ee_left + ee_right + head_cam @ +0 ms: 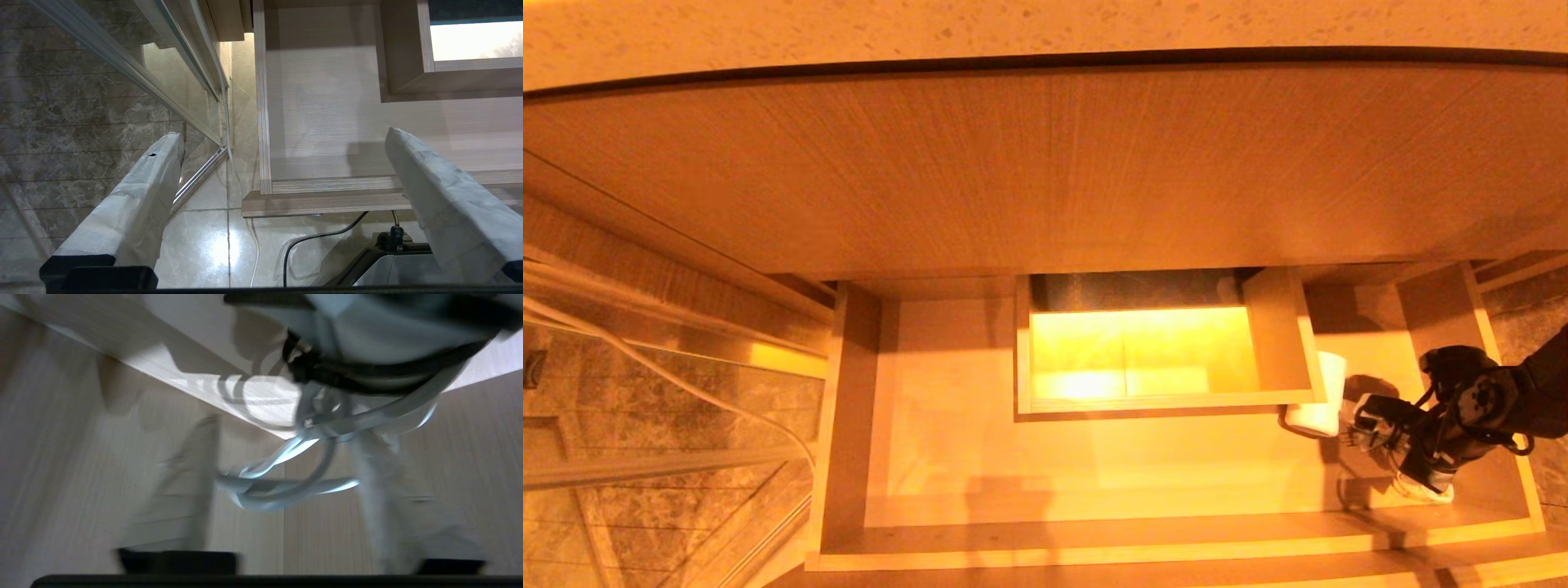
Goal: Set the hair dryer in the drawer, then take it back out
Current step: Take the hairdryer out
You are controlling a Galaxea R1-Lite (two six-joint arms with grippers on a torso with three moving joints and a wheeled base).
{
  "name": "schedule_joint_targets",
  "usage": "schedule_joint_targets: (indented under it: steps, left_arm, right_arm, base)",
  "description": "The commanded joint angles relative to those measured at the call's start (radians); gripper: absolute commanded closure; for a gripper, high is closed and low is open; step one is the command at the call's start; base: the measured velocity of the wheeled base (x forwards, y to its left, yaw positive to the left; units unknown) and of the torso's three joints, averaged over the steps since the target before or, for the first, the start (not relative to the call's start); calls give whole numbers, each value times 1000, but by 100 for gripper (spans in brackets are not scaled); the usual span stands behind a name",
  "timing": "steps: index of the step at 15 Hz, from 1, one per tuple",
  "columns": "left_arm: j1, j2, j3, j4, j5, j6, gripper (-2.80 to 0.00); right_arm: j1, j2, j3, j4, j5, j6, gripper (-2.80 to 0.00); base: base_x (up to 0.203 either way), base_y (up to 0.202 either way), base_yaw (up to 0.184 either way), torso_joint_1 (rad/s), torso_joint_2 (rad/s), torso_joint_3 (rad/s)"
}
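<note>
I am looking down into the open drawer, its pale floor carrying everything here. The boxed cut-out is sitting at the drawer's twelve o'clock, against the back. The hair dryer is lying on the drawer floor at about three o'clock, just beside the cut-out's right wall. A loose coil of pale cord is resting on the same floor near the dryer. The wood-grain front rail is running along six o'clock.
</note>
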Motion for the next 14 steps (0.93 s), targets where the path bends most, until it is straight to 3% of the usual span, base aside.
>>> schedule_joint_targets:
  steps: [1,14]
  left_arm:
    - [0,0,0,0,0,0,-280]
    - [0,0,0,0,0,0,-280]
  right_arm:
    - [-1,-4,2,-1,-1,-7,0]
    - [-1,-111,-42,18,6,-21,0]
  base:
    - [0,0,0,0,0,0]
    - [0,0,0,0,0,0]
